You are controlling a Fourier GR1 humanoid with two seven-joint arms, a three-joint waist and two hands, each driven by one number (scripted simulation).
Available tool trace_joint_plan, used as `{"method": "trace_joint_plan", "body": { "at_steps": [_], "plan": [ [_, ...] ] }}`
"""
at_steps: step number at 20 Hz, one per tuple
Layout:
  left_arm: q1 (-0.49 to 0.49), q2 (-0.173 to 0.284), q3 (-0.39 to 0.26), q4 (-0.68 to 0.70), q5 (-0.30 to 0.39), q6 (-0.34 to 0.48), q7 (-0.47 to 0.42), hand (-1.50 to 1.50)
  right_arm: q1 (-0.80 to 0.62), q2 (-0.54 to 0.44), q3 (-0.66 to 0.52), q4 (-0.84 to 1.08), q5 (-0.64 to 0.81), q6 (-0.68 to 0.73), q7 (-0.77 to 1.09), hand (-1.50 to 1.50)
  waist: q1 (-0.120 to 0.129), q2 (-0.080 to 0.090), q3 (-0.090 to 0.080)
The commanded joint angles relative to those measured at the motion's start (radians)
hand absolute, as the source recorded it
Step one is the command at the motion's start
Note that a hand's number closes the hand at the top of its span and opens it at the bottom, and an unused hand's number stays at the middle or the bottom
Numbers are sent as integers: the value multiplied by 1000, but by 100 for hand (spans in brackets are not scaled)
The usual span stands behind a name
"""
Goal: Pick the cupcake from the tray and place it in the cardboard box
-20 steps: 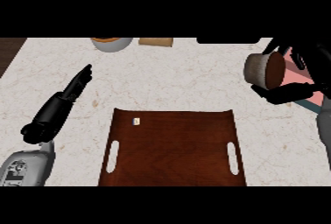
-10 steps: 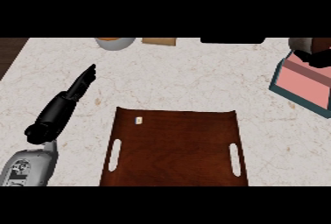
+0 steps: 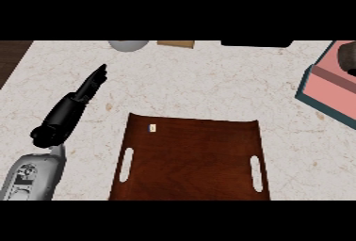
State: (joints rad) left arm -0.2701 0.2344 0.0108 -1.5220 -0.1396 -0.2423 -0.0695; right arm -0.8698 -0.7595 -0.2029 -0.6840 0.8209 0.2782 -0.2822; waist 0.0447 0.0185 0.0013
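One robot hand of mine shows: my left robot hand, over the marbled counter at the view's left, its fingers straight and held together, pointing up and away from me, holding nothing. Its grey forearm comes in from the lower left corner. My right robot hand is out of sight, so I say nothing of its fingers.

One dark brown tray lies flat on the counter in the lower middle, just right of my left robot hand and apart from it. I count two pale slots in it, one near each side edge, and one small pale tag near its upper left corner. Nothing else rests on the tray.

One box with a pink inside and teal outer walls sits at the right edge, cut off by the view's border. One dark rounded thing lies inside it near the top; I cannot tell whether that is the cupcake.

Three things stand along the far edge: one grey rounded bowl-like thing, one tan block and one black flat thing, all partly cut off.
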Motion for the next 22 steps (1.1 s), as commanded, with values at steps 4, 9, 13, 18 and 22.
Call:
{"method": "trace_joint_plan", "body": {
  "at_steps": [4,9,13,18,22],
  "plan": [
    [-3,-21,-29,-74,9,-12,70,0,-55,-130,77,253,111,84,-153,150,26,4,2],
    [-12,-19,-16,20,-13,-3,-21,0,-95,-94,114,363,140,136,-266,-150,24,12,2],
    [37,-10,-12,-32,2,-17,-5,0,-72,-55,84,403,109,84,-414,-150,22,6,3],
    [39,-24,-10,-24,-5,4,-3,0,-173,-64,-200,470,-178,210,-444,-150,3,-3,5],
    [-13,-10,8,-14,2,-1,24,0,-203,-89,-383,589,-356,277,-330,-150,-10,6,6]
  ]
}}
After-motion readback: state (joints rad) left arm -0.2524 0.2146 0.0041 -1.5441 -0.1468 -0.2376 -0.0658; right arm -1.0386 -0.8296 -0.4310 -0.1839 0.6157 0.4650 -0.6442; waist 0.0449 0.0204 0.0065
